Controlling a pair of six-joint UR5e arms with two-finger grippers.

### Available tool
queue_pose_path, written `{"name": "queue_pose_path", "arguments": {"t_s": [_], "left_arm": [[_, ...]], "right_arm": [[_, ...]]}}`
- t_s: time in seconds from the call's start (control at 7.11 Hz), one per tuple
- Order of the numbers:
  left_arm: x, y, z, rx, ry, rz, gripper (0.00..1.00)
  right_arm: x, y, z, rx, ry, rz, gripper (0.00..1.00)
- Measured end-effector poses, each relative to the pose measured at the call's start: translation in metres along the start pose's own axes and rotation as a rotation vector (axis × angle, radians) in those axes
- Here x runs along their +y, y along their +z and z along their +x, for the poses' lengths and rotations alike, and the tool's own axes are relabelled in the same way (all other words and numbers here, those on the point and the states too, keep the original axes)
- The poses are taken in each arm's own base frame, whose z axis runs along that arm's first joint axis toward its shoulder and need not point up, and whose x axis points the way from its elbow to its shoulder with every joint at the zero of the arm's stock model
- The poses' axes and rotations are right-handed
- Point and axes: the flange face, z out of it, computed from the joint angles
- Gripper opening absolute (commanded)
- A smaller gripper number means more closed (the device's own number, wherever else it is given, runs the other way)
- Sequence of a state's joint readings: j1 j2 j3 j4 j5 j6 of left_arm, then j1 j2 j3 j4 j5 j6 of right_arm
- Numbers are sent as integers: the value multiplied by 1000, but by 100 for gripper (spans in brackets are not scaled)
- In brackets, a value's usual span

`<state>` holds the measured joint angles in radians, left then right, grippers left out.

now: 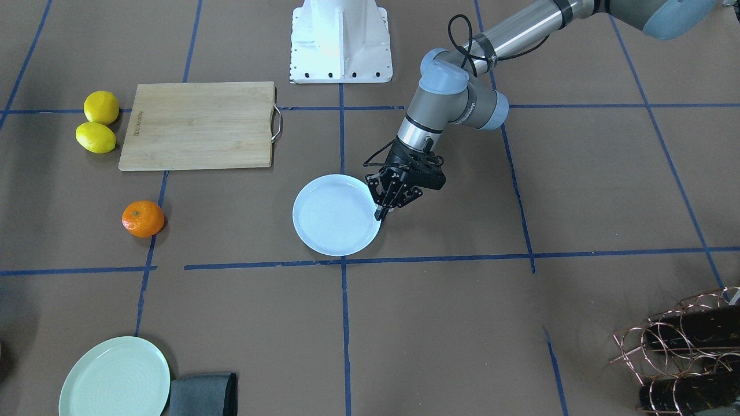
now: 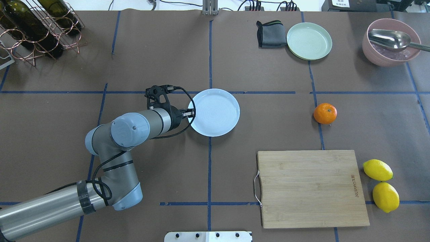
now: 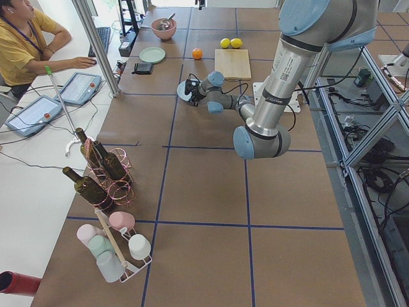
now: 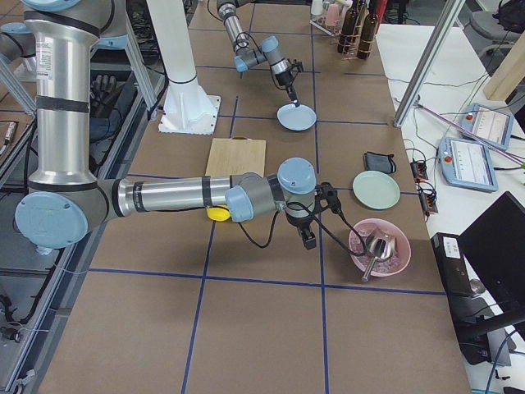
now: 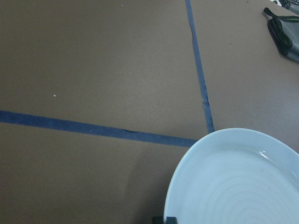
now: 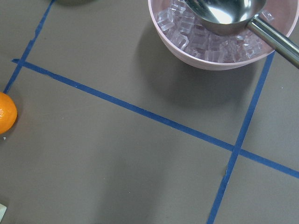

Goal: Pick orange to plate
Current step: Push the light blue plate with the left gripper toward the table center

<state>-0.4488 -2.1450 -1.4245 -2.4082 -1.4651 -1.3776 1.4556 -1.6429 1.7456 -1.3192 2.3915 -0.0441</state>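
The orange [image 2: 325, 113] lies alone on the brown table by a blue tape line; it also shows at the left edge of the right wrist view [image 6: 5, 119]. Far from it, near the table's middle, sits the white plate [image 2: 215, 112]. My left gripper [image 1: 380, 215] is shut on the plate's rim, on the side away from the orange. In the left wrist view the plate [image 5: 243, 186] fills the lower right corner. My right gripper [image 4: 308, 240] shows only in the exterior right view, hanging over the table near the pink bowl; it is open.
A wooden cutting board [image 2: 310, 188] lies near the orange, with two yellow lemons [image 2: 377, 169] beside it. At the far edge are a pale green plate [image 2: 309, 40], a grey cloth [image 2: 268, 33] and a pink bowl [image 2: 369, 50] with ice and a spoon. A wine rack [image 2: 37, 30] stands far left.
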Motion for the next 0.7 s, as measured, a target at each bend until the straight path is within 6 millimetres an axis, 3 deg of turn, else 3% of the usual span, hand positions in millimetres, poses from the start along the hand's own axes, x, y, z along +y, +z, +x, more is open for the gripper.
{"name": "queue_pose_path", "arguments": {"t_s": [0.14,0.28,0.42,0.7], "left_arm": [[0,1,-2,-6,3,1,82],[0,0,-3,-9,4,1,86],[-5,-4,-2,-3,4,8,100],[-45,-38,-1,-24,96,-9,100]], "right_arm": [[0,0,0,0,0,0,100],[0,0,0,0,0,1,100],[0,0,-1,0,0,1,100],[-2,-2,-3,0,-3,5,100]]}}
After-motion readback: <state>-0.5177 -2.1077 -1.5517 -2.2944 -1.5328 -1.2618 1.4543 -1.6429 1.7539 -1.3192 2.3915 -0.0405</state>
